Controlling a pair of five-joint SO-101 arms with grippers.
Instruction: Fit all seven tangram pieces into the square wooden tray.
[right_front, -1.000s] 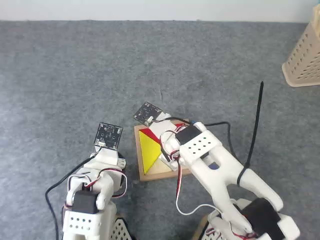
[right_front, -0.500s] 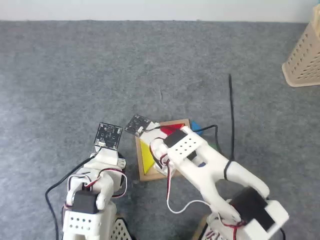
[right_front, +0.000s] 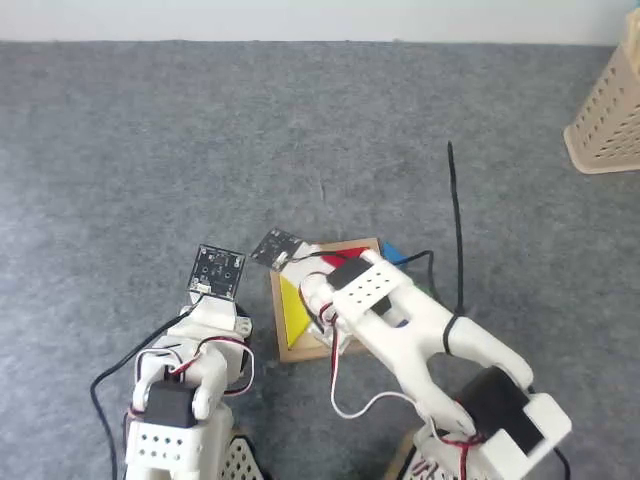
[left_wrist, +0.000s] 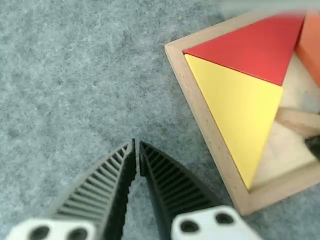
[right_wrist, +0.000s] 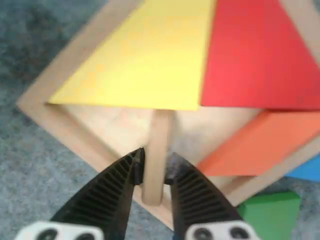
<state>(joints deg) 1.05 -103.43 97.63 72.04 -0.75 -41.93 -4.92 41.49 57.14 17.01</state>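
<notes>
the grey carpeted surface (right_front: 150, 130) lies wide open toward the far side, with a pale perforated basket (right_front: 610, 110) at its far right corner. the right arm (right_front: 420, 330) leans forward and to the left from its base, its wrist hung over the square wooden tray (right_front: 277, 320). the left arm (right_front: 185, 390) sits folded back, pointing down at bare carpet just beside the tray's left rim. the tray rests between the two arms, close in front of them. inside it a yellow triangle (right_wrist: 150, 60) lies along one rim, touching a red triangle (right_wrist: 250, 55) edge to edge; an orange piece (right_wrist: 250, 145) sits against the red one. a patch of bare tray floor lies beside these three. the right fingers (right_wrist: 112, 187) are closed on a thin plain wooden piece (right_wrist: 159, 135) standing on its edge over that bare patch, one end near the yellow triangle's edge. a blue piece (right_wrist: 305, 170) and a green piece (right_wrist: 270, 210) lie outside the rim on the carpet. the left fingers (left_wrist: 105, 180) are pressed nearly together, gripping nothing.
</notes>
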